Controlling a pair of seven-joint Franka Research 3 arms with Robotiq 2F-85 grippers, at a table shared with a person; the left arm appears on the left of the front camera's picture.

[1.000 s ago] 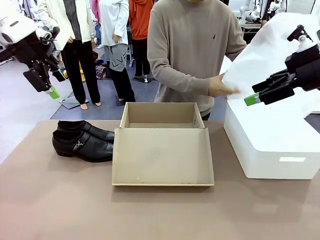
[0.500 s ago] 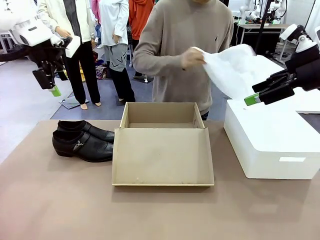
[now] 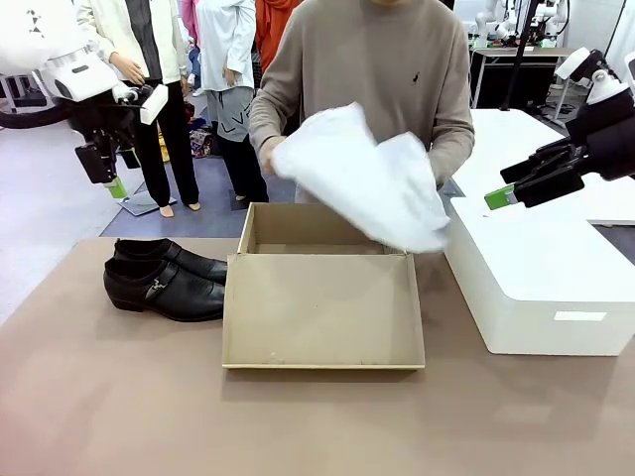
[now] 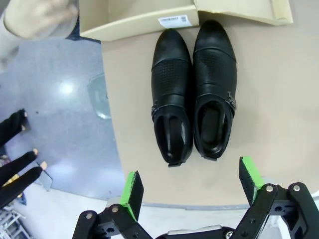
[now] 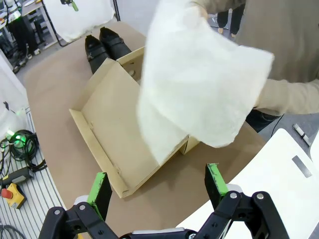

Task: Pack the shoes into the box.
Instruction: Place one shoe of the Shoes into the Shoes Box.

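1. The table (image 3: 119,416): brown top, carrying all items below.
2. White block box (image 3: 556,288): on the robot's right side, just beside the tan one.
3. The box (image 3: 322,317): tan card, mid-table, flap lid laid open toward the robot. A person at the far side holds a tissue sheet (image 3: 367,183) over its tray.
4. The shoes (image 3: 164,278): a glossy black pair, side by side, toes touching or nearly touching the box's left wall. Likely stiff-soled, fairly light and slippery on the polish. Best pinched across the heel collar. The left wrist view adds their open mouths, the buckles and the box's label (image 4: 171,21); the front view gives profiles and the near shoe's buckle.
5. Left gripper (image 4: 191,181): jaws wide apart, empty, raised above the heels.
6. Right gripper (image 5: 157,186): equally wide, empty, raised over the white block box.
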